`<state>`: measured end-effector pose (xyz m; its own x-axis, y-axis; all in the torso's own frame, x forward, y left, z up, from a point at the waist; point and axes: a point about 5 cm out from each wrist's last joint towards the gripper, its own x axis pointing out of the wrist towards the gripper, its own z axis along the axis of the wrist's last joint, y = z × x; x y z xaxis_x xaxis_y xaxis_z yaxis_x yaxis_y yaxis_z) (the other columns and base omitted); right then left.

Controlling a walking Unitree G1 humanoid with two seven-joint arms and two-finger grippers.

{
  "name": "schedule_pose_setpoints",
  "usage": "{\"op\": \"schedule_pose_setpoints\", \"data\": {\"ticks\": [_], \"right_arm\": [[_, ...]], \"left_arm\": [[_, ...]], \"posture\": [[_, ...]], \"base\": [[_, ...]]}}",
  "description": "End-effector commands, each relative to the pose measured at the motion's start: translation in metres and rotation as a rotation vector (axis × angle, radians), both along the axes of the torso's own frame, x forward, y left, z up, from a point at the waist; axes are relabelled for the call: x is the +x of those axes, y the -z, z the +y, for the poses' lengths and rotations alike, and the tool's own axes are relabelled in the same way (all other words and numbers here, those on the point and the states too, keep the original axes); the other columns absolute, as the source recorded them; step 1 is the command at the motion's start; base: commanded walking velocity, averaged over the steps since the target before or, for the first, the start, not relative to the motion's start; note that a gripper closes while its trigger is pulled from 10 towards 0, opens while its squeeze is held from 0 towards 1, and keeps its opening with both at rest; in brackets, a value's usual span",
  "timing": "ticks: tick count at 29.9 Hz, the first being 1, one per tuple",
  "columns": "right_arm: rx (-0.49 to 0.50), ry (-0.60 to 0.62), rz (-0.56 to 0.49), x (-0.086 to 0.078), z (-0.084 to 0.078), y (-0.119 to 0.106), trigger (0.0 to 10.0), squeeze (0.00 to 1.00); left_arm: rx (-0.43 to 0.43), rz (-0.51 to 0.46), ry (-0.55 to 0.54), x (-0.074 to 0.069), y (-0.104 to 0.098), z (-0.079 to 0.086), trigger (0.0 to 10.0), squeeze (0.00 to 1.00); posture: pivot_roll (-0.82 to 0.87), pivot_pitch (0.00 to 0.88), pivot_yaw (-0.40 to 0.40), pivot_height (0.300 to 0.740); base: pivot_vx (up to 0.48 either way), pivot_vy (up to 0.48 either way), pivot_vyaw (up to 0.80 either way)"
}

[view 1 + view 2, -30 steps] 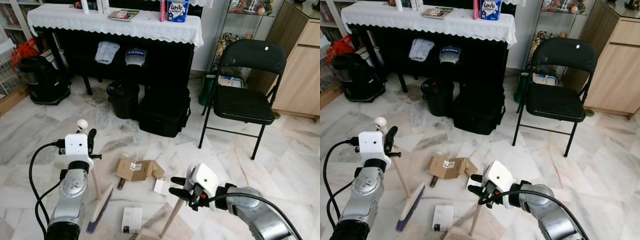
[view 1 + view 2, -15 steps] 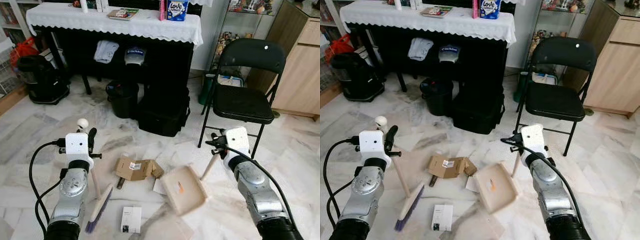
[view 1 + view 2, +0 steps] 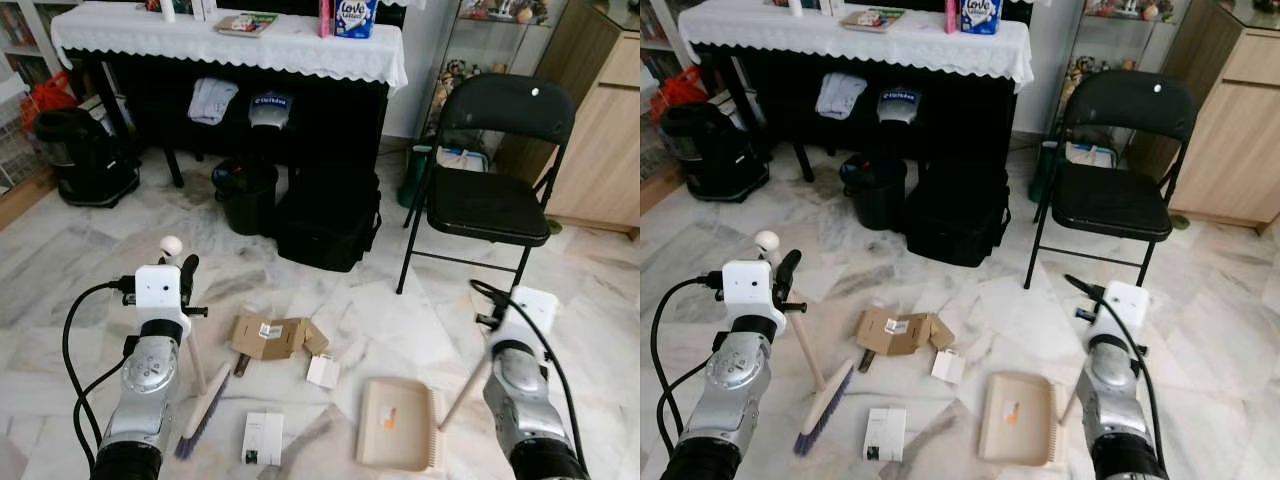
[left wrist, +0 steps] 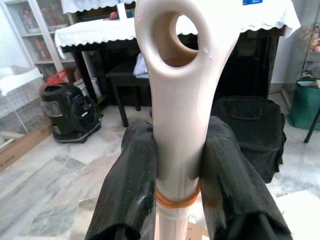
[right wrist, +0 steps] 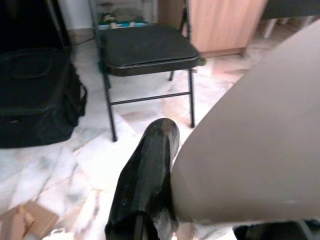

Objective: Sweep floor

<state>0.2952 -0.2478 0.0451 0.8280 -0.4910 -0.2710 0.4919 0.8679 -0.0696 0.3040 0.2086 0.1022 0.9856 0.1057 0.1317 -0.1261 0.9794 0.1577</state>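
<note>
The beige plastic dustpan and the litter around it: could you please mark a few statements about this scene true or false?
1. The beige plastic dustpan lies flat on the marble floor. True.
2. The left gripper is open. False: it is shut on the cream broom handle.
3. The flattened brown cardboard box sits in the dustpan. False: it lies on the floor, apart.
4. The black folding chair has nothing on its seat. True.
</note>
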Motion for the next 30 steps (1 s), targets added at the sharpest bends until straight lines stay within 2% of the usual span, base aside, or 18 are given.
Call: {"op": "schedule_pose_setpoints", "data": {"ticks": [1,4,8,12,19,23,26,30], "right_arm": [[0.007,0.002,-0.057,0.008,-0.001,-0.008,10.0,0.00],[-0.002,-0.002,-0.049,0.008,-0.001,-0.006,10.0,0.00],[0.025,-0.055,-0.107,0.009,0.006,-0.006,10.0,0.00],[0.056,-0.090,-0.120,0.011,0.011,-0.004,10.0,0.00],[0.090,-0.085,-0.141,0.011,0.015,-0.002,10.0,0.00],[0.148,-0.064,-0.152,0.011,0.016,0.001,10.0,0.00],[0.229,-0.056,-0.165,0.012,0.017,0.004,10.0,0.00],[0.254,-0.092,-0.150,0.013,0.021,0.007,10.0,0.00]], "left_arm": [[0.013,-0.040,0.020,0.003,-0.008,-0.003,10.0,0.00],[0.013,-0.040,0.019,0.003,-0.008,-0.003,10.0,0.00],[0.015,-0.031,0.015,0.002,-0.005,-0.002,10.0,0.00],[0.016,-0.030,0.015,0.003,-0.006,-0.002,10.0,0.00],[0.021,-0.032,0.015,0.003,-0.007,-0.002,10.0,0.00],[0.030,-0.030,0.022,0.004,-0.008,-0.001,10.0,0.00],[0.060,-0.032,0.034,0.005,-0.010,0.000,10.0,0.00],[0.058,-0.032,0.028,0.005,-0.010,0.001,10.0,0.00]], "posture": [[0.10,0.000,-0.024,0.740],[0.10,0.000,-0.025,0.740],[0.09,0.000,-0.025,0.740],[0.10,0.000,-0.025,0.740],[0.10,0.000,-0.025,0.740],[0.10,0.000,-0.022,0.740],[0.10,0.000,-0.022,0.740],[0.10,0.000,-0.021,0.740]], "base": [[0.000,0.000,0.00],[0.000,0.000,0.00],[0.000,0.000,0.00],[0.000,0.000,0.00],[0.000,0.000,0.00],[0.000,0.000,0.00],[0.000,0.000,0.00],[0.000,0.000,0.00]]}}
